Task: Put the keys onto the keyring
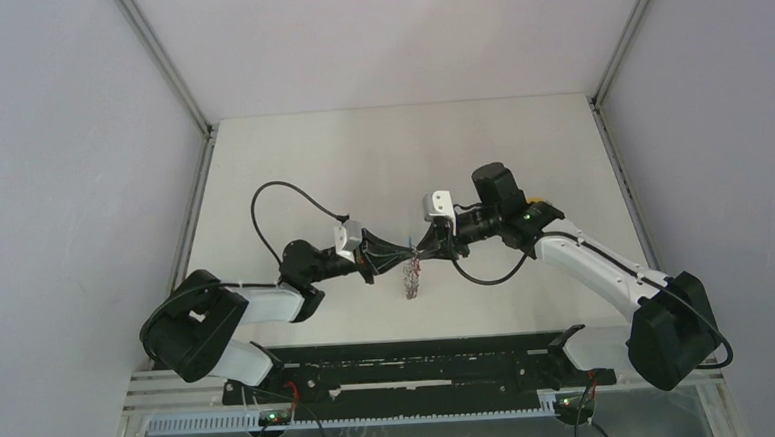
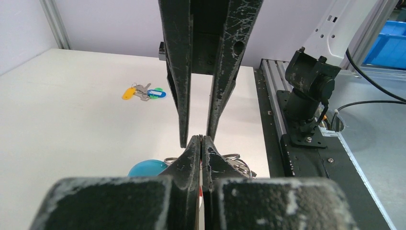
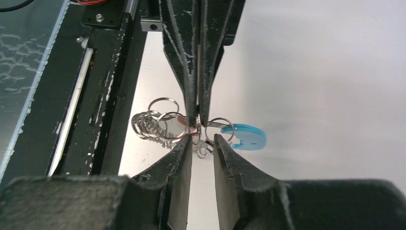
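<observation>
Since the keyring (image 3: 155, 125) is a loose bunch of thin linked metal rings with a blue plastic segment (image 3: 250, 136), it should handle light, limp and slippery. It will sag and swing from a single pinch, so take one ring close to its opening.

Position: between both arms over mid-tabletop, caught at the tips of the left tool (image 3: 197, 120), whose fingers are pressed together on it. Cannot tell whether the low end rests on the surface. A red bit shows at the pinch, identity unclear.

Right tool (image 3: 203, 141): narrowly spread, straddling those tips, nothing clearly gripped.

Loose keys (image 2: 142, 92), with yellow and blue-green heads, lie well apart from the bunch. They look small and flat, likely awkward to lift.

Tabletop (image 2: 72, 124) is smooth and pale. Plain walls (image 1: 374, 39); black rail (image 3: 110, 96) at the near edge.
</observation>
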Motion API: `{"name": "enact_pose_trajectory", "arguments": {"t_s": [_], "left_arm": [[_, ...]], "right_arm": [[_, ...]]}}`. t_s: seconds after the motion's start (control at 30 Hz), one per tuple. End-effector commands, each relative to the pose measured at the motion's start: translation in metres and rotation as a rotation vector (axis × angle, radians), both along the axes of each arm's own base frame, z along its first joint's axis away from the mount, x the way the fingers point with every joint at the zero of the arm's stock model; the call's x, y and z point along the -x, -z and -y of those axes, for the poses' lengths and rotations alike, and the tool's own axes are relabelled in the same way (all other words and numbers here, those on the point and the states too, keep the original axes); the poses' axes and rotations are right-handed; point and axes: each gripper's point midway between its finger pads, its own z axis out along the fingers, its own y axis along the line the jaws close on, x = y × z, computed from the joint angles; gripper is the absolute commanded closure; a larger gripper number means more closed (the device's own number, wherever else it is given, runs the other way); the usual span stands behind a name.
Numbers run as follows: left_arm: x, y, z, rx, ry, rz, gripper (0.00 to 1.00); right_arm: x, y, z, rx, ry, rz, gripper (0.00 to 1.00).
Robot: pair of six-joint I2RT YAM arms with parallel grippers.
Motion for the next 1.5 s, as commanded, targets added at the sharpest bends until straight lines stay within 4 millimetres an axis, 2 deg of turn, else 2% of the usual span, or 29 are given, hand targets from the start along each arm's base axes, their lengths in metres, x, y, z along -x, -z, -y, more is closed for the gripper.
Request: {"name": "enact_pose_trajectory", "arguments": {"t_s": [0.0, 0.4, 0.57, 0.63, 0.7, 0.83, 0.97, 1.13, 1.47], "left_arm": [[0.000, -0.015, -0.002, 0.055, -0.021, 0.040, 1.00], [0.002, -0.016, -0.001, 0.056, -0.010, 0.041, 1.00], [0.003, -0.017, -0.001, 0.057, -0.005, 0.044, 1.00], [0.003, -0.017, -0.001, 0.057, -0.004, 0.043, 1.00], [0.003, -0.016, -0.001, 0.055, -0.009, 0.041, 1.00], [-0.001, -0.012, -0.006, 0.049, -0.030, 0.035, 0.77], [-0.003, -0.010, -0.009, 0.043, -0.028, 0.031, 0.68], [-0.001, -0.011, -0.008, 0.040, -0.009, 0.032, 0.65], [-0.002, -0.004, -0.008, -0.001, -0.009, 0.038, 0.68]], "right_arm": [[0.010, -0.009, -0.005, -0.027, -0.064, 0.021, 0.77], [0.005, -0.015, -0.010, -0.048, -0.051, 0.035, 0.85], [0.003, -0.017, -0.014, -0.050, -0.054, 0.029, 0.93], [0.003, -0.015, -0.015, -0.045, -0.053, 0.023, 1.00], [0.002, -0.014, -0.014, -0.030, -0.047, 0.020, 1.00], [-0.002, -0.013, 0.000, 0.083, 0.016, 0.011, 1.00], [-0.005, -0.011, 0.011, 0.220, 0.067, 0.022, 1.00], [-0.005, -0.017, 0.017, 0.376, 0.094, 0.031, 1.00], [-0.002, -0.011, 0.018, 0.622, 0.123, 0.030, 1.00]]}}
